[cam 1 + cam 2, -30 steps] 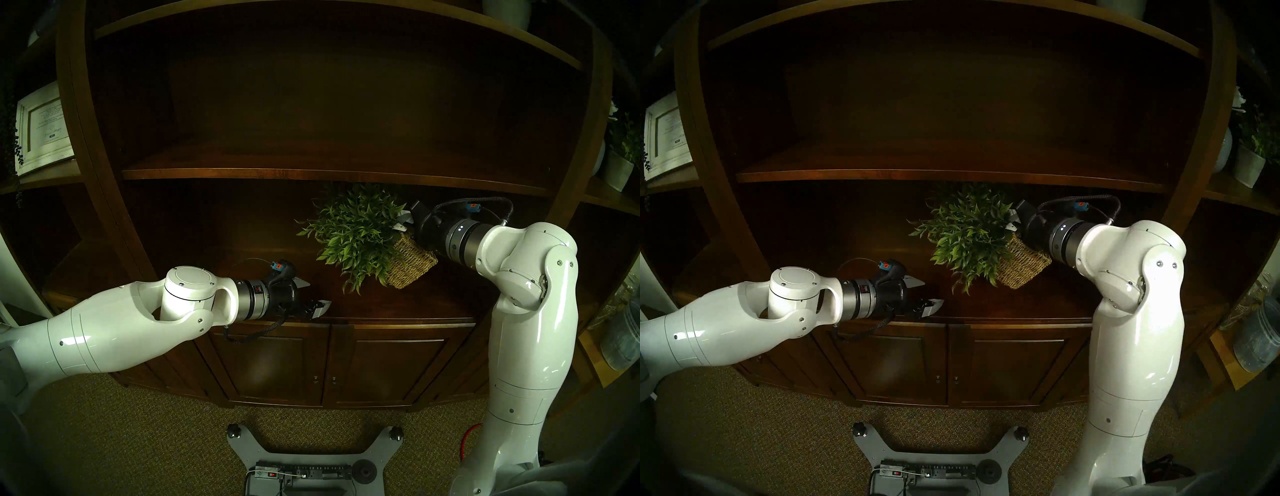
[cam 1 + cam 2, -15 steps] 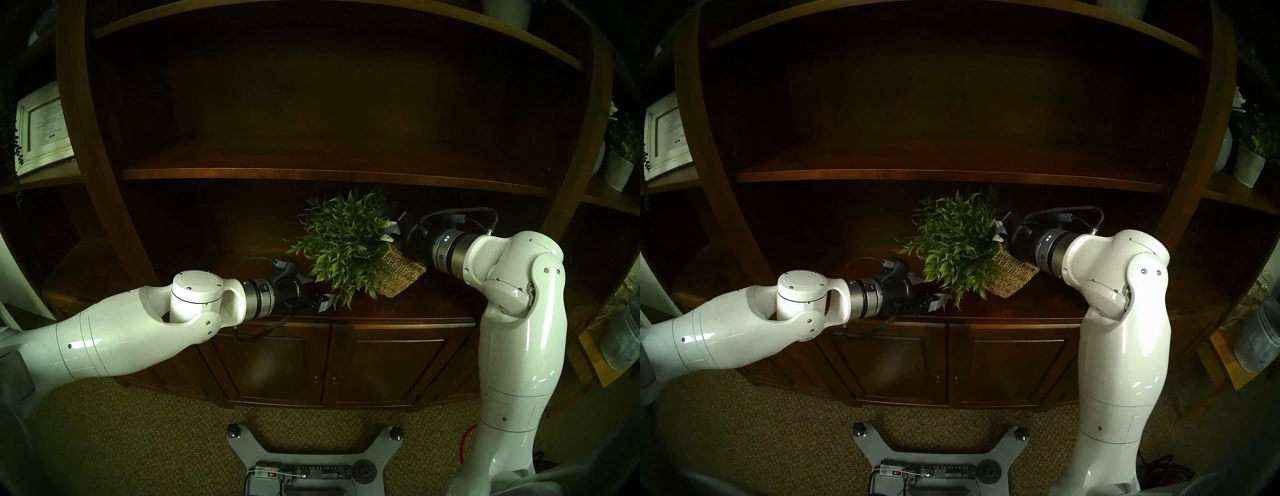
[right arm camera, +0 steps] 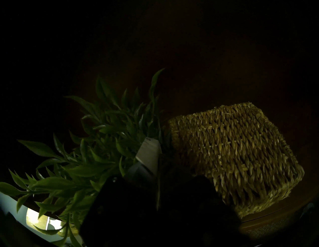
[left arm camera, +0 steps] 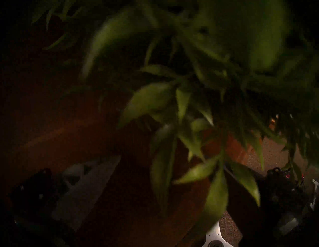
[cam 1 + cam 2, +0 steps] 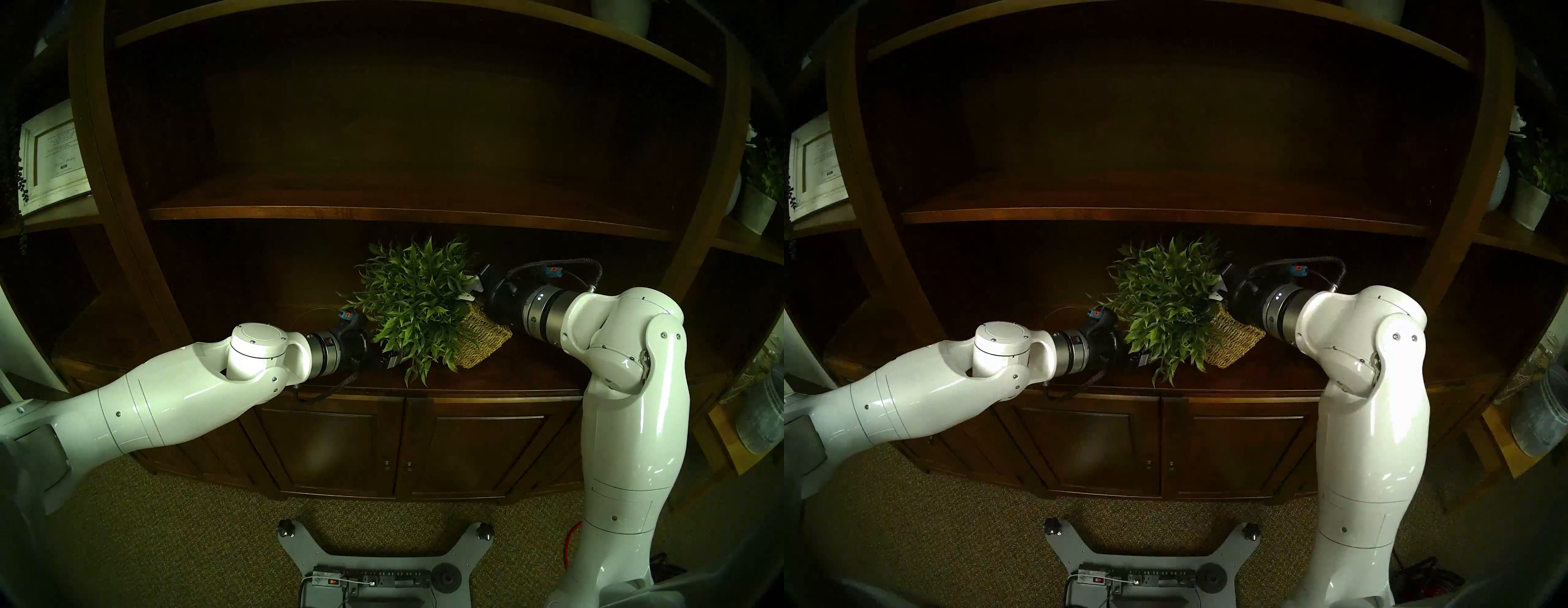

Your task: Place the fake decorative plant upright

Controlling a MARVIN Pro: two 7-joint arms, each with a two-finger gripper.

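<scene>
Count on inspection: two robot arms, the left arm and the right arm, each ending in one hand, the left hand and the right hand. One fake decorative plant sits in one woven basket bearing one white tag. Also noted: one framed print at far left, one second plant in a whitish pot at far right, one clear jar, and two cabinet doors below.
</scene>
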